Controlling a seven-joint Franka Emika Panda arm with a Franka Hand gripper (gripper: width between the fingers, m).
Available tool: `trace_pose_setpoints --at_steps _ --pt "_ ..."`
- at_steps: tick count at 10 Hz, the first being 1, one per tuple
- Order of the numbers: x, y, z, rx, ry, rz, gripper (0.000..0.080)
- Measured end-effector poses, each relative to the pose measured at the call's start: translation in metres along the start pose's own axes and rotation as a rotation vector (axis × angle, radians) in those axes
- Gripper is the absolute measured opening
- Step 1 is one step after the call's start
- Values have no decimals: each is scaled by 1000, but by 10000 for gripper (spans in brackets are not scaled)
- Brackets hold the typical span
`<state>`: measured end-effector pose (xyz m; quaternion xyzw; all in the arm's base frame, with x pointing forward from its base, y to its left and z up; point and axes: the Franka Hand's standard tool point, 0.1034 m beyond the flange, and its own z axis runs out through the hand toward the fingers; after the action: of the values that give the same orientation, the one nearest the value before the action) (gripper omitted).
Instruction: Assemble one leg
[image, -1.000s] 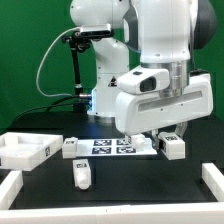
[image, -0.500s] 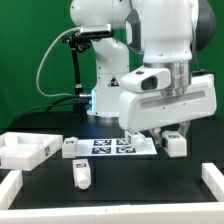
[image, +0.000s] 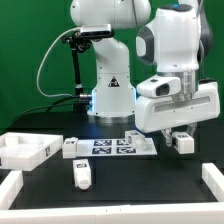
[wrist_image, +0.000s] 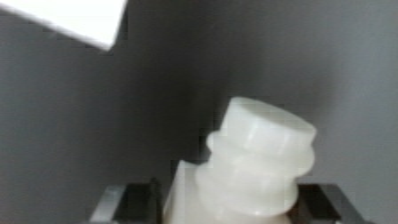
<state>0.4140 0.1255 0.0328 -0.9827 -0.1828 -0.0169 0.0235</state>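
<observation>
My gripper (image: 178, 131) is at the exterior view's right, just above the table, shut on a small white leg (image: 185, 143) with a black-and-white tag on its face. In the wrist view the held leg (wrist_image: 260, 160) stands white and ridged between my two dark fingers (wrist_image: 135, 204), over the black table. Three more legs are loose: one (image: 75, 148) at the left end of the marker board (image: 118, 146), one on its right part, one (image: 82, 175) nearer the front.
The large white tray-like part (image: 24, 150) lies at the exterior view's left. A white border rail (image: 110, 211) runs along the front and up both sides. The robot base (image: 108, 95) stands behind the marker board.
The arm has swung toward the exterior view's right, and the held leg has gone with it, slightly down. The marker board's right end now shows. The loose legs have not moved.
</observation>
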Motion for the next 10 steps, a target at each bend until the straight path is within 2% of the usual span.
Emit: trace_pose_setpoints --at_steps 2,3,5,7,8,9,10 --pt "-3 0 3 2 -9 13 320" --pt "-11 3 12 9 -32 93 320" --pt "-22 -1 23 15 -59 131 320" --pt "-23 0 25 15 -55 141 320" --pt "-23 0 25 15 -56 141 454" --pt "-23 0 25 15 -56 141 454" --pt "-24 1 23 17 -69 138 576"
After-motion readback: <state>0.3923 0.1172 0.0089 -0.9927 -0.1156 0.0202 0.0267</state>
